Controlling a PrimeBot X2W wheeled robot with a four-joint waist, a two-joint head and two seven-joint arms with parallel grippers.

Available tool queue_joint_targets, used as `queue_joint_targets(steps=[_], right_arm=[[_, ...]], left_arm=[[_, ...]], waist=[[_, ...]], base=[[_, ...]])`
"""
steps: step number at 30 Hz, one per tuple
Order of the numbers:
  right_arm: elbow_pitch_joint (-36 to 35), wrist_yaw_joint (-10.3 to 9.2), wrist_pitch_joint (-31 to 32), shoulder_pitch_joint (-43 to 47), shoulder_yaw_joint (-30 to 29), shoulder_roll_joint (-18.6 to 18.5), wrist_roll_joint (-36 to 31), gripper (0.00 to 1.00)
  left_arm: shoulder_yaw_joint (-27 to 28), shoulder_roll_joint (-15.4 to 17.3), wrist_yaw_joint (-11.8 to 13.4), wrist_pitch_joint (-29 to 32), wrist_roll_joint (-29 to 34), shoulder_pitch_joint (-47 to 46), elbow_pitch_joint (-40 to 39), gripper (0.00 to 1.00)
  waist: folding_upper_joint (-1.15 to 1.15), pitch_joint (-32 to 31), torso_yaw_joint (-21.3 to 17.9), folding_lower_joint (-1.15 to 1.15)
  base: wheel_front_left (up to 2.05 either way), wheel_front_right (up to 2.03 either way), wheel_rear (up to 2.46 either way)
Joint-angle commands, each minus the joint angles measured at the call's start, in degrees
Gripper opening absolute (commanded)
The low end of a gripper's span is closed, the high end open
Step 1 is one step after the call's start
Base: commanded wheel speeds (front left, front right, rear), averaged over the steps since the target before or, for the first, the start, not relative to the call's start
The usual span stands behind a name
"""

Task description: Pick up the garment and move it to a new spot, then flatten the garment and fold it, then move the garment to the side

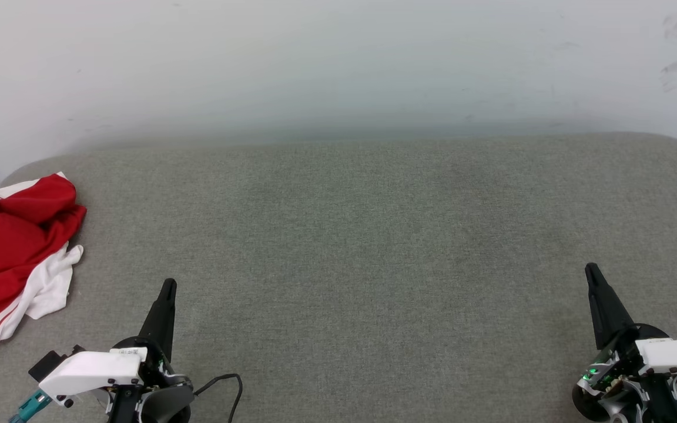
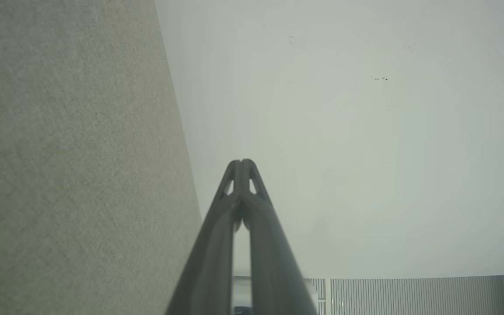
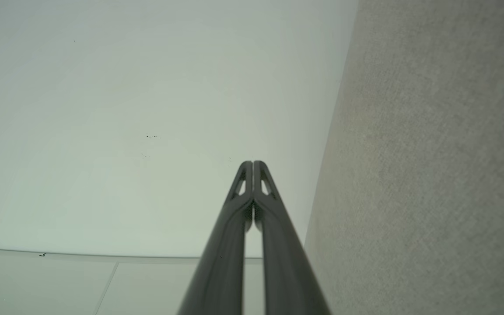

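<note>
Your left claw [image 1: 168, 286] is pressed shut, both long dark fingers meeting in one tapered point, and it holds nothing. Your right claw [image 1: 591, 271] is the same: closed tip to tip, with nothing held.

The garment [image 1: 12, 252] lies crumpled to the left of the left claw and slightly ahead of it, apart from the fingers. It sits by the left edge of the padded surface [image 1: 374, 235], and part of it runs out of the head view on that side. It is soft red cloth bunched into folds. A white sleeve spills out toward the claw, and red-and-white striped trim runs along the near hem.

Between your two claws and ahead of both you have a wide open stretch of grey-green fabric with a fine, even weave. Its far edge runs across ahead of the claws, where it meets the pale wall [image 1: 338, 59]. The far corners are rounded, one beyond the garment and one ahead and to the right of the right claw. The wall is smooth, with a few dark scuffs up to the right. A thin black cable [image 1: 230, 385] loops just right of the left claw's base.
</note>
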Motion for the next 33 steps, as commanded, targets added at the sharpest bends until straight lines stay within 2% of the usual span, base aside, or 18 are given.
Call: queue_joint_targets(steps=[1,33], right_arm=[[0.0,0.00,0.0,-0.7,0.0,0.2,0.1,0.00],[0.0,0.00,0.0,-0.7,0.0,0.2,0.1,0.00]], left_arm=[[0.1,-0.1,-0.2,0.1,0.1,-0.4,0.0,0.00],[0.1,-0.1,-0.2,0.1,0.1,-0.4,0.0,0.00]], waist=[[0.00,0.0,0.0,0.00],[0.00,0.0,0.0,0.00]], base=[[0.00,0.00,0.00],[0.00,0.00,0.00]])
